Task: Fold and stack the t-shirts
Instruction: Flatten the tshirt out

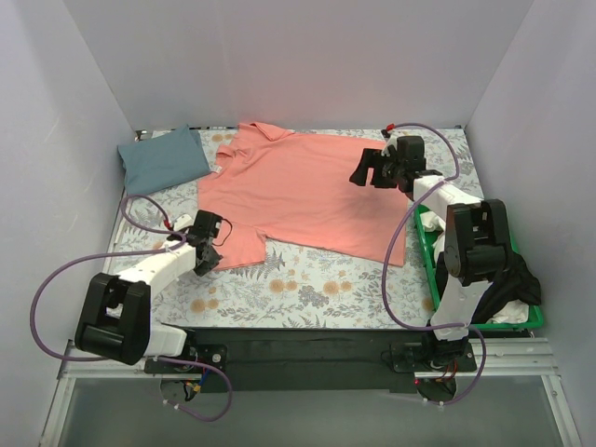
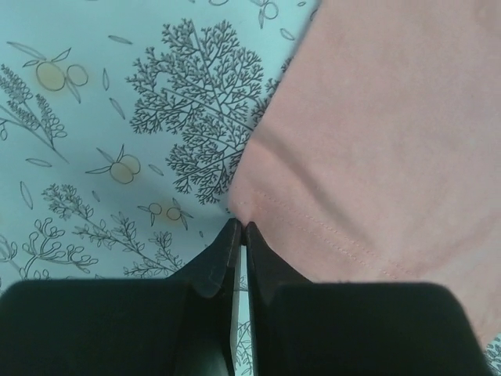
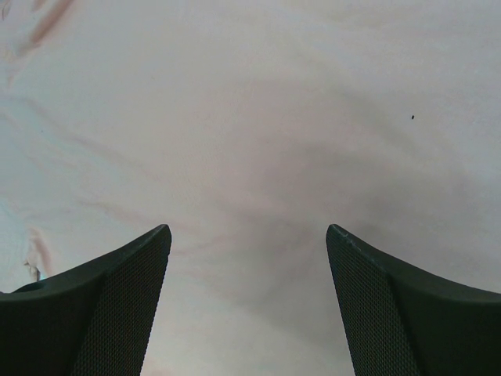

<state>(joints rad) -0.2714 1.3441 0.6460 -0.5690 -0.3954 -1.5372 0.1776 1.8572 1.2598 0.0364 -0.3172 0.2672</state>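
The coral-pink t-shirt lies spread flat on the floral cloth in the middle of the top view. The slate blue-grey t-shirt lies folded at the back left. My left gripper is low at the pink shirt's near-left sleeve. In the left wrist view it is shut, its tips pinching the hemmed corner of the pink shirt. My right gripper hovers over the shirt's far-right part. In the right wrist view it is open and empty above the pink cloth.
The grey floral-print cloth covers the table. A green plastic bin with dark and white clothes stands at the right edge, beside the right arm. White walls close in the left, back and right sides.
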